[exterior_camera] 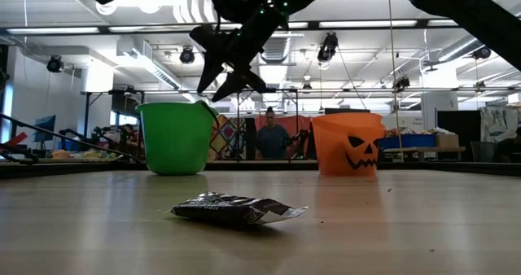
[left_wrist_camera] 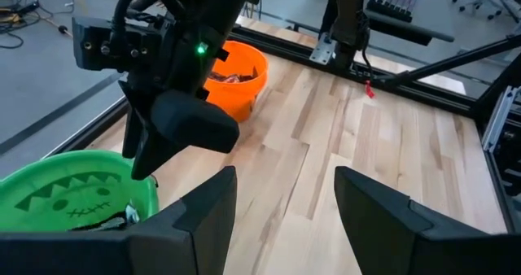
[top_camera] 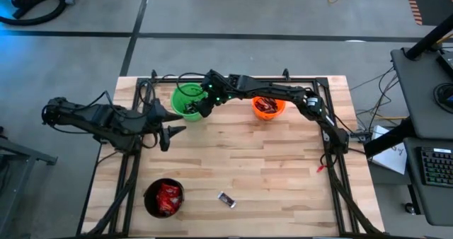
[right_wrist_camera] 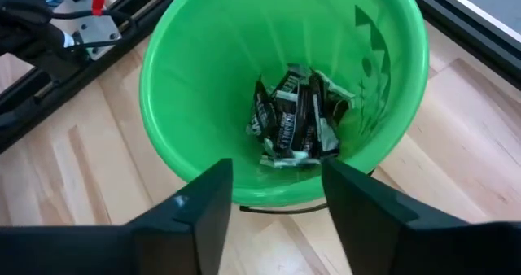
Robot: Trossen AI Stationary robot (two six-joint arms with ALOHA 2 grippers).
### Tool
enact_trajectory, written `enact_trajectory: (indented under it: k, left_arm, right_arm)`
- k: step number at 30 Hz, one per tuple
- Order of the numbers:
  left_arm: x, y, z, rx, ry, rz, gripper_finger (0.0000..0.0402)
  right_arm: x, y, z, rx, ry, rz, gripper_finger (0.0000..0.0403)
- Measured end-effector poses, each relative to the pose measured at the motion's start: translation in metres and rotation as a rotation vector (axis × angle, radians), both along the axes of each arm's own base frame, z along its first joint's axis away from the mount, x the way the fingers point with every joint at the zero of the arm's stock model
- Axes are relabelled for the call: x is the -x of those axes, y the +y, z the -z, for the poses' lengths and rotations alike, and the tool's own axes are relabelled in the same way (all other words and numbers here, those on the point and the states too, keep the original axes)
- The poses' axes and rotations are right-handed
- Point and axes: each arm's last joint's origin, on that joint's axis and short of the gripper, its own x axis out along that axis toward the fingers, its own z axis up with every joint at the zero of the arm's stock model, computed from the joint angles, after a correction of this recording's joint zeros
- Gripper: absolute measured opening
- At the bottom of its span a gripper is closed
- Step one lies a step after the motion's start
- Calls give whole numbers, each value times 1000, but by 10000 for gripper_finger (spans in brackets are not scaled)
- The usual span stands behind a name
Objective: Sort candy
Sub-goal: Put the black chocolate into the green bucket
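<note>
My right pincer [right_wrist_camera: 273, 214] hung spread and empty over the green bucket [right_wrist_camera: 171, 104] of black-silver bars [right_wrist_camera: 295, 116]; I judged a careless retreat might tip it.

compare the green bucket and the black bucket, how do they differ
The green bucket stands at the table's far edge; the black bucket stands near the front left corner. The green bucket holds black-silver bars; the black bucket holds red packets. The right gripper hangs over the green bucket; nothing hangs over the black one. Both stand upright.
</note>
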Motion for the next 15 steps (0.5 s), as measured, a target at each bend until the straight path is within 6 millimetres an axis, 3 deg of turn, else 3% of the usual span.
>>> enact_trajectory:
  k: [7, 15]
  left_arm:
    - [-12, -3, 8, -13, 56, 4, 191]
    - [-40, -16, 26, 53, 169, 154, 191]
  right_arm:
    - [11, 4, -17, -7, 12, -8, 210]
    - [51, 39, -82, 79, 15, -137, 205]
